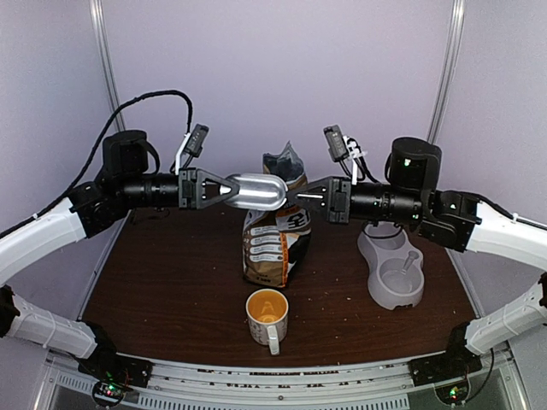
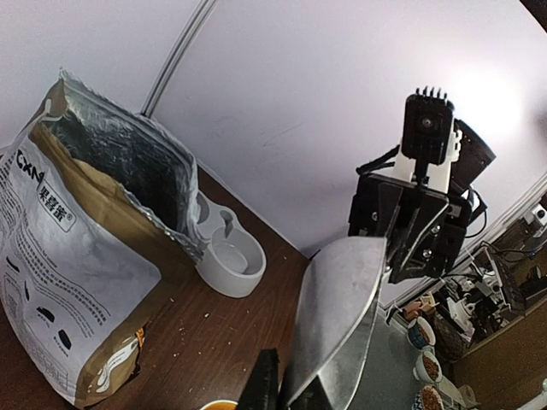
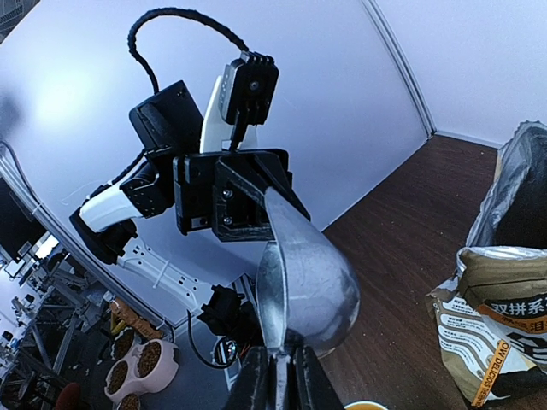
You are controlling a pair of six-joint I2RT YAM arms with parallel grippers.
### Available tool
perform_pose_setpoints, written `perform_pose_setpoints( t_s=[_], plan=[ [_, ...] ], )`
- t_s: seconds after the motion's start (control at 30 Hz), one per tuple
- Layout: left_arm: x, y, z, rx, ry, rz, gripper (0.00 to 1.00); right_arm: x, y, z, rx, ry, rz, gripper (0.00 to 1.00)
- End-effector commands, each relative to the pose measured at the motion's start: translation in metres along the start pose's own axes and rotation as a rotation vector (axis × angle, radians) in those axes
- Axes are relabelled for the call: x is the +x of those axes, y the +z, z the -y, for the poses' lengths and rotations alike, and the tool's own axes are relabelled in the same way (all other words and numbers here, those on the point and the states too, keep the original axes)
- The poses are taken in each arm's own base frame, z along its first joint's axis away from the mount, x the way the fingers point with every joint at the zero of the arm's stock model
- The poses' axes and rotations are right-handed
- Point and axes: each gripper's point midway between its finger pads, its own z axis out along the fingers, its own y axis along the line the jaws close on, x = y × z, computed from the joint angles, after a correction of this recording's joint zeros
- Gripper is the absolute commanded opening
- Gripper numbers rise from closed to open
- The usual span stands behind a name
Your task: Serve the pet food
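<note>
pet food shows only in bowls off the table, folks: by my reckoning the food to serve sits down inside the bag (image 1: 273, 248), which stands open-topped in the middle of the table (image 1: 162, 273), foil lining showing, no kibble seen at the mouth

all eyes on the scoop (image 1: 256, 190), held up in the air by the bag's top with one claw at each end. left claw (image 1: 224, 190) is clamped tight on the narrow handle end. right claw (image 1: 296, 196) pinches the thin rim at the wide end, and its wrist view shows the fingers right against the metal, no gap to speak of. whether the scoop carries anything, can't tell

here's the danger. two arms on one stiff scoop: if either pulls away while both are clamped, the metal twists in the weaker pinch, and i'd call that the right one, on a slick thin edge. if the left lets go too soon, the scoop could swing or drop, onto the bag or the mug (image 1: 267, 314) just in front of it. knock that slumped bag and it may go over and spill

around: the feeder (image 1: 380, 290) sits off to the right, apart from the bag, near the right arm. the bag's crumpled lip is the obstacle, a narrow mouth that's easy to snag going in. crumbs dot the table
</note>
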Motion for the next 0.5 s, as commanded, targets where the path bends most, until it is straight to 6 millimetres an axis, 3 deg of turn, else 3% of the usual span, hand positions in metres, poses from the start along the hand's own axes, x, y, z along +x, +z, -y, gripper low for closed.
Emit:
perform_pose_setpoints(
  t_s=[0.0,0.13,0.2,0.33,0.43,0.47],
  plan=[
    [-0.011,0.000,0.008,0.014,0.069,0.044,0.03,-0.010,-0.005,-0.001,0.023,-0.017,0.034,0.00],
    [-0.017,-0.004,-0.009,-0.118,0.103,0.048,0.51,-0.021,-0.026,0.008,0.125,-0.075,0.088,0.00],
    [-0.027,-0.005,-0.021,-0.215,0.122,0.045,0.67,-0.031,-0.043,0.017,0.214,-0.119,0.128,0.00],
    [-0.054,0.001,-0.042,-0.370,0.117,0.048,0.78,-0.047,-0.077,0.032,0.389,-0.188,0.179,0.00],
    [-0.068,0.018,-0.057,-0.428,0.095,0.033,0.83,-0.052,-0.093,0.042,0.489,-0.224,0.181,0.00],
    [-0.063,0.028,-0.071,-0.461,0.069,-0.005,0.84,-0.051,-0.097,0.046,0.519,-0.233,0.174,0.00]
  ],
)
